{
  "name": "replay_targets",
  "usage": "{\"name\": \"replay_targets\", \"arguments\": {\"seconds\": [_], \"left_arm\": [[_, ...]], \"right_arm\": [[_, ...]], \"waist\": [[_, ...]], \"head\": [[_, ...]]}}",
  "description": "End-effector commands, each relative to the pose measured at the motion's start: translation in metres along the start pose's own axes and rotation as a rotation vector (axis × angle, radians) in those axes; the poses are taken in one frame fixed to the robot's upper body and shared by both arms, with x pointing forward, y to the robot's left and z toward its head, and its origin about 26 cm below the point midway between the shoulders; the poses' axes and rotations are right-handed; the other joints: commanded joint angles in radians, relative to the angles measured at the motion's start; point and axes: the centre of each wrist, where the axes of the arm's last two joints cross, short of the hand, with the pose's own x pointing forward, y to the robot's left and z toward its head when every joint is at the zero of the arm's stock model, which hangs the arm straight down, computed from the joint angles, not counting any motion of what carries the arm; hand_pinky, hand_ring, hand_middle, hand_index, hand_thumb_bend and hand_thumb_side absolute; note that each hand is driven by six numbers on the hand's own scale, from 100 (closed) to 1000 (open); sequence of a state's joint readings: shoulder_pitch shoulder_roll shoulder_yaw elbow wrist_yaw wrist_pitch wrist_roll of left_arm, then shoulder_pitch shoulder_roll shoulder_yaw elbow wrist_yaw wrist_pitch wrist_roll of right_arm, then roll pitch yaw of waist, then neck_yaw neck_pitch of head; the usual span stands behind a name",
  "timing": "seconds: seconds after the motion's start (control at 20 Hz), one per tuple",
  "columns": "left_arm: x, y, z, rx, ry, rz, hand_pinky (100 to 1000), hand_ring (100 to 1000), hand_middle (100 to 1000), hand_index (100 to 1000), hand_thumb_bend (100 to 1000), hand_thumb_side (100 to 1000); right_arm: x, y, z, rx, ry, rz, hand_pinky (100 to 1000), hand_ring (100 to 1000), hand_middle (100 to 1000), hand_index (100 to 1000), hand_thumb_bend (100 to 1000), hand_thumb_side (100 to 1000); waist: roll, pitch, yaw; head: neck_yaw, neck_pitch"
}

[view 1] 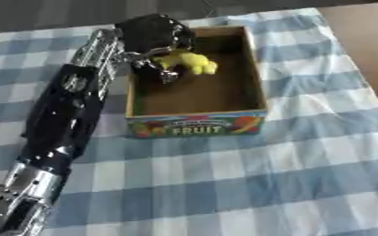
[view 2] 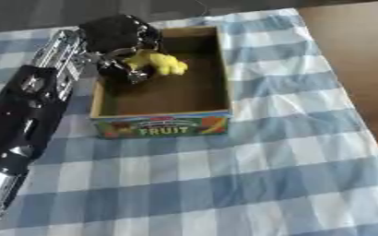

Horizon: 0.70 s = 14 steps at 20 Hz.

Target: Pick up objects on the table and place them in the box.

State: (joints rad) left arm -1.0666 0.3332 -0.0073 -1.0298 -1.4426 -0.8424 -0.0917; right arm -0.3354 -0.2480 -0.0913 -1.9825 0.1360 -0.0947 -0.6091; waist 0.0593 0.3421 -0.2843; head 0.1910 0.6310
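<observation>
A cardboard box [view 1: 256, 78] with a "FRUIT" label on its front stands on the checked cloth. My left arm reaches in from the lower left, and my left hand [view 1: 152, 37] hangs over the box's far left corner. A yellow object [view 1: 191, 61] sits at the fingertips, inside the box's outline. The fingers are curled around it. Whether it rests on the box floor I cannot tell. My right hand is in neither view.
A blue and white checked cloth [view 1: 224, 184] covers the table. Bare brown tabletop [view 1: 366, 41] shows past the cloth's right edge. Grey floor lies beyond the far edge.
</observation>
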Motion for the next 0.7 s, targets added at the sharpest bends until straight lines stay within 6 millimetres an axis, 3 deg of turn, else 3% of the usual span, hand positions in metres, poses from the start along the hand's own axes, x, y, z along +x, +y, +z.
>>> {"name": "replay_targets", "arguments": {"seconds": [0.05, 0.15, 0.25, 0.3, 0.35, 0.4, 0.45, 0.55, 0.7], "left_arm": [[-0.0050, 0.0095, 0.0007, -0.010, 0.008, -0.039, 618, 678, 635, 733, 100, 259], [-0.0031, 0.0058, 0.0007, -0.023, 0.000, -0.036, 647, 712, 659, 747, 100, 347], [-0.0023, 0.0027, 0.0011, -0.033, -0.003, -0.028, 694, 758, 693, 776, 100, 586], [-0.0020, 0.0022, 0.0012, -0.034, -0.004, -0.027, 700, 762, 696, 779, 100, 605], [-0.0016, 0.0019, 0.0014, -0.038, -0.007, -0.027, 744, 794, 721, 814, 127, 825], [-0.0014, 0.0017, 0.0017, -0.043, -0.009, -0.028, 756, 801, 726, 821, 180, 882], [-0.0013, 0.0021, 0.0020, -0.046, -0.009, -0.029, 762, 810, 733, 842, 325, 999], [-0.0011, 0.0036, 0.0031, -0.031, 0.001, -0.024, 755, 818, 742, 874, 368, 1000], [0.0001, 0.0024, 0.0062, 0.003, 0.022, 0.006, 743, 823, 750, 895, 355, 1000]], "right_arm": [[0.0063, 0.0001, -0.0049, -0.007, -0.024, -0.013, 957, 870, 616, 853, 100, 739], [0.0061, -0.0002, -0.0047, -0.006, -0.022, -0.011, 957, 870, 616, 853, 100, 739], [0.0059, -0.0004, -0.0044, -0.006, -0.021, -0.010, 957, 870, 615, 853, 100, 739], [0.0058, -0.0006, -0.0042, -0.006, -0.020, -0.010, 958, 870, 615, 853, 100, 738], [0.0056, -0.0008, -0.0040, -0.006, -0.018, -0.009, 958, 871, 615, 853, 100, 738], [0.0055, -0.0010, -0.0037, -0.006, -0.017, -0.008, 958, 871, 615, 853, 100, 738], [0.0053, -0.0012, -0.0035, -0.006, -0.015, -0.006, 959, 871, 615, 853, 100, 738], [0.0051, -0.0013, -0.0031, -0.006, -0.012, -0.005, 959, 871, 614, 853, 100, 737], [0.0051, -0.0009, -0.0028, -0.004, -0.010, -0.007, 959, 872, 615, 853, 100, 737]], "waist": [[-0.004, -0.020, 0.002], [-0.004, -0.021, 0.003], [-0.005, -0.021, 0.003], [-0.005, -0.021, 0.003], [-0.005, -0.022, 0.004], [-0.005, -0.022, 0.005], [-0.004, -0.022, 0.006], [-0.004, -0.023, 0.010], [-0.007, -0.022, 0.013]], "head": [[0.000, 0.001], [-0.003, 0.001], [-0.004, 0.001], [-0.005, 0.001], [-0.006, 0.002], [-0.007, 0.003], [-0.008, 0.003], [-0.009, 0.004], [-0.011, 0.003]]}}
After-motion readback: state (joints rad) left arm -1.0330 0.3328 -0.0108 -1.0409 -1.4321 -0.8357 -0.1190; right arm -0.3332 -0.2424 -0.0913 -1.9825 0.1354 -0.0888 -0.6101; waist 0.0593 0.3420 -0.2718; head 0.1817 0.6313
